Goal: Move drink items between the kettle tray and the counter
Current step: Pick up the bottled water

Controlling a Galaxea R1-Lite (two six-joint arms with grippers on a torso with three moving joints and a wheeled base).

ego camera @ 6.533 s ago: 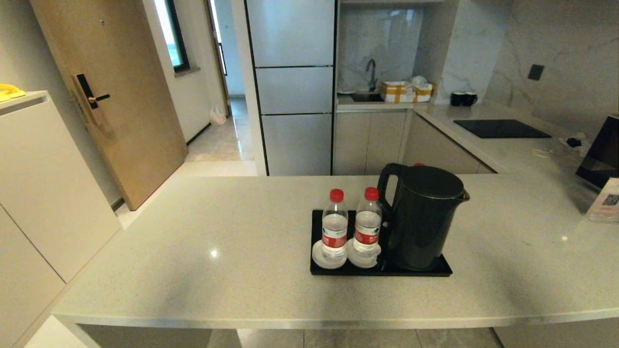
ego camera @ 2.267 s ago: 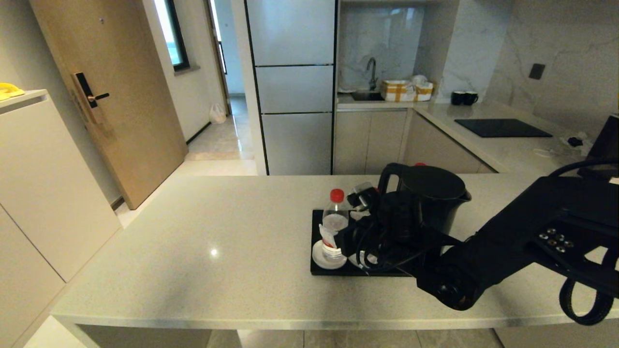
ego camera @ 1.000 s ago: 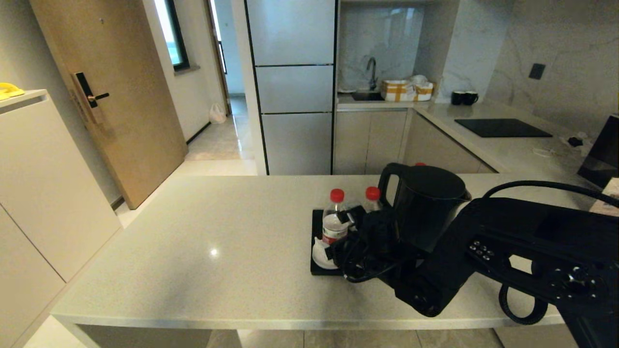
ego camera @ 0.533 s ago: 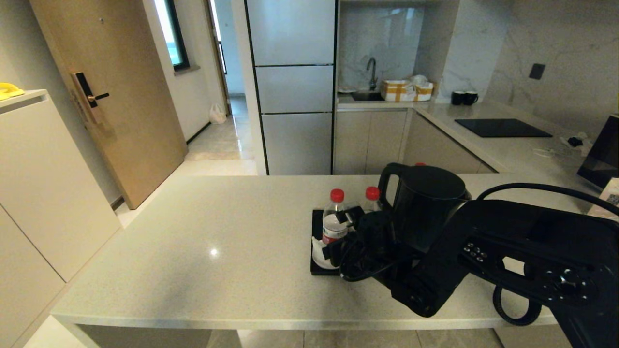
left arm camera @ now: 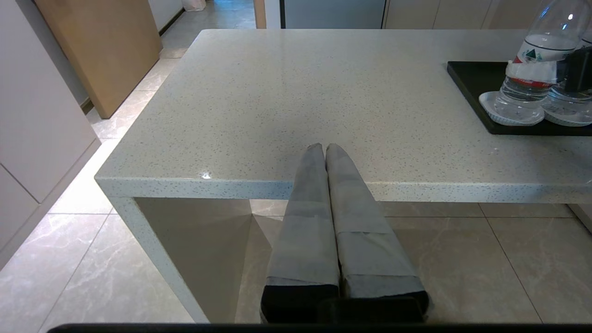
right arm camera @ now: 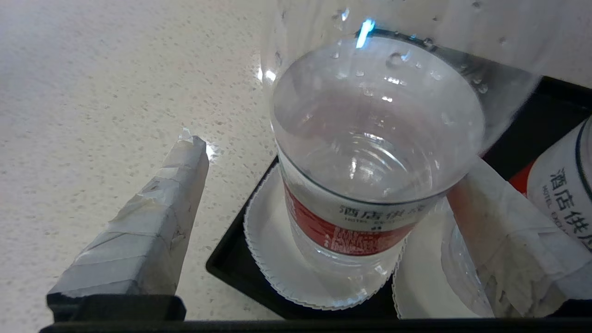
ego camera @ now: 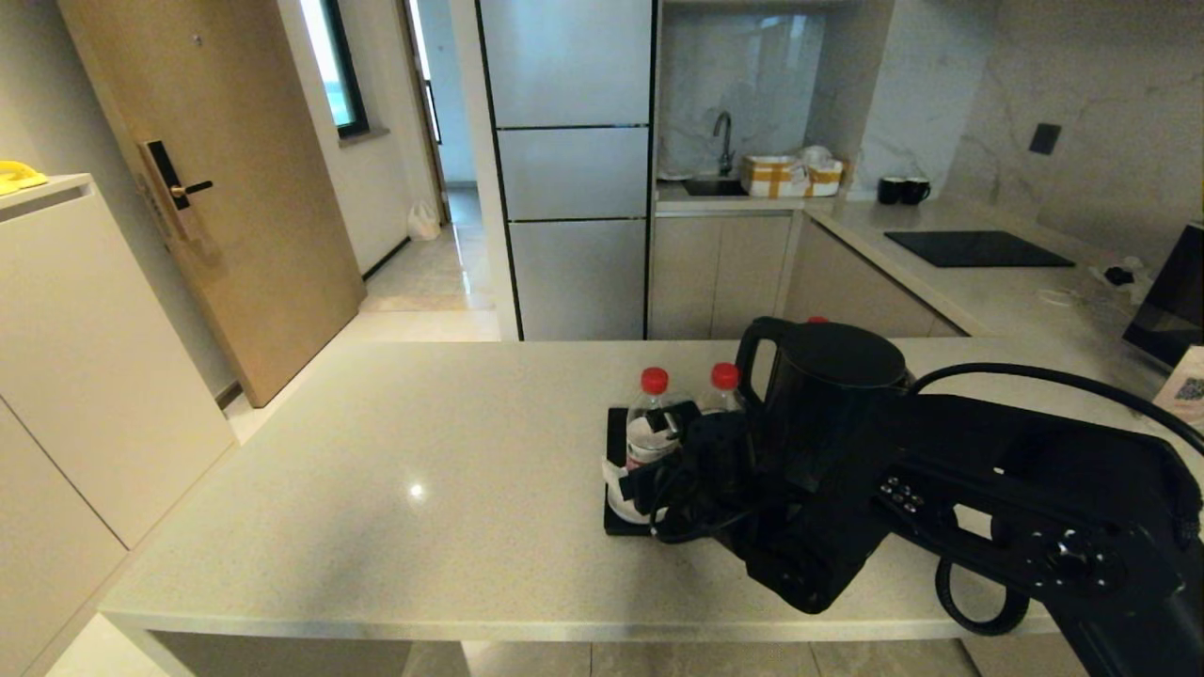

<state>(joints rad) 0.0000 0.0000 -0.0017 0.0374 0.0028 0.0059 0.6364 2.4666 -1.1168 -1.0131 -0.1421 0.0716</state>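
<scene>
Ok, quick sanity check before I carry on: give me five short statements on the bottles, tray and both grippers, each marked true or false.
1. Both water bottles stand on the kettle tray. True.
2. The right gripper is shut on the left bottle. False: its fingers stand wide apart on either side of that bottle, not yet closed.
3. The left bottle sits on a white coaster. True.
4. The left gripper is open over the tray. False: its fingers are pressed together, and it is parked low at the near edge of the counter, away from the tray.
5. The kettle lies on its side. False: it stands upright on the tray.
</scene>
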